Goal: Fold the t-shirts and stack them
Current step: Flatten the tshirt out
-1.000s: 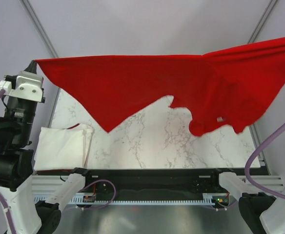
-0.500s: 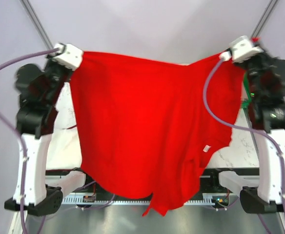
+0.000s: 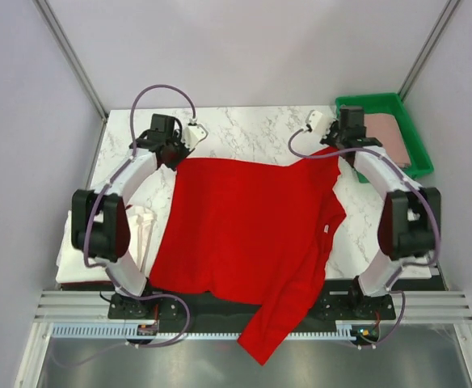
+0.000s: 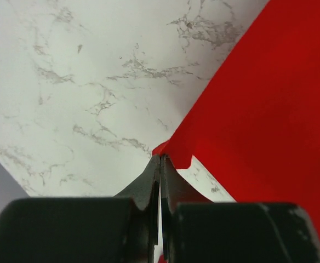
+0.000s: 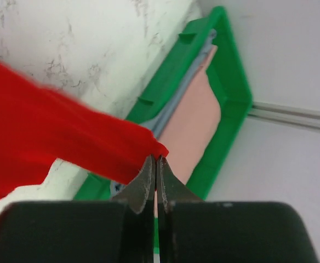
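Note:
A bright red t-shirt (image 3: 244, 234) hangs spread out from both grippers over the marble table, its white neck label (image 3: 326, 229) toward the right. One part hangs over the near edge. My left gripper (image 3: 181, 158) is shut on its far left corner, pinched at the fingertips in the left wrist view (image 4: 160, 158). My right gripper (image 3: 333, 150) is shut on the far right corner (image 5: 155, 159), close to the tray. A folded white t-shirt (image 3: 145, 230) lies at the left, partly under the left arm. A dusty-pink t-shirt (image 3: 385, 133) rests in the tray, also seen as pink cloth (image 5: 195, 120).
The green plastic tray (image 3: 381, 101) stands at the far right corner, its rim (image 5: 231, 82) just beyond my right fingers. Bare marble (image 3: 252, 133) shows past the red shirt. Grey walls enclose the table on three sides.
The red shirt was held high and stretched between both arms; both arms swung it forward and down, and its far edge is still held above the table.

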`<state>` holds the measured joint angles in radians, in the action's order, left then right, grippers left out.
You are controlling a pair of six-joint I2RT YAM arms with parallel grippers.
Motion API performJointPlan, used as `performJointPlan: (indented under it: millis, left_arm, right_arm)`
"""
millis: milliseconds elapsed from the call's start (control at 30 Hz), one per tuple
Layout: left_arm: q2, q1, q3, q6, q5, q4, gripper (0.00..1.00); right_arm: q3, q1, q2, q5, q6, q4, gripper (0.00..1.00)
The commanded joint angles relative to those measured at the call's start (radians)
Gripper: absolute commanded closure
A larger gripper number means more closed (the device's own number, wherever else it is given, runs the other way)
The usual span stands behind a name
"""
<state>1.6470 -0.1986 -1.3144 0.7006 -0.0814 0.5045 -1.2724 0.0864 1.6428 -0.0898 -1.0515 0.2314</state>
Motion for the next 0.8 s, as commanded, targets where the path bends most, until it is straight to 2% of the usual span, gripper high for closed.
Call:
performJointPlan:
  millis: [0,67,300,567,700,767]
  left_arm:
    - [0.141,0.004,-0.129,0.049,0.057,-0.104,0.98]
    - [0.242,0.010,-0.212,0.054,0.103,-0.122,0.98]
    - [0.472,0.030,-0.474,0.054,0.150,-0.159,0.98]
    - [0.637,0.031,-0.696,-0.042,0.241,-0.193,0.98]
    - [0.714,0.030,-0.785,0.023,0.288,-0.253,0.98]
    - [0.735,0.030,-0.790,0.062,0.334,-0.342,0.98]
  right_arm:
    - [-0.208,0.019,0.191,-0.137,-0.009,-0.093,1.00]
    - [-0.363,0.026,0.337,-0.183,0.001,-0.072,1.00]
    - [-0.700,0.047,0.638,-0.312,-0.012,-0.033,1.00]
    - [-0.929,0.049,0.813,-0.344,0.058,-0.058,1.00]
    - [-1.079,0.039,0.935,-0.358,0.041,-0.139,1.00]
    - [-1.133,0.036,0.997,-0.361,0.024,-0.170,1.00]
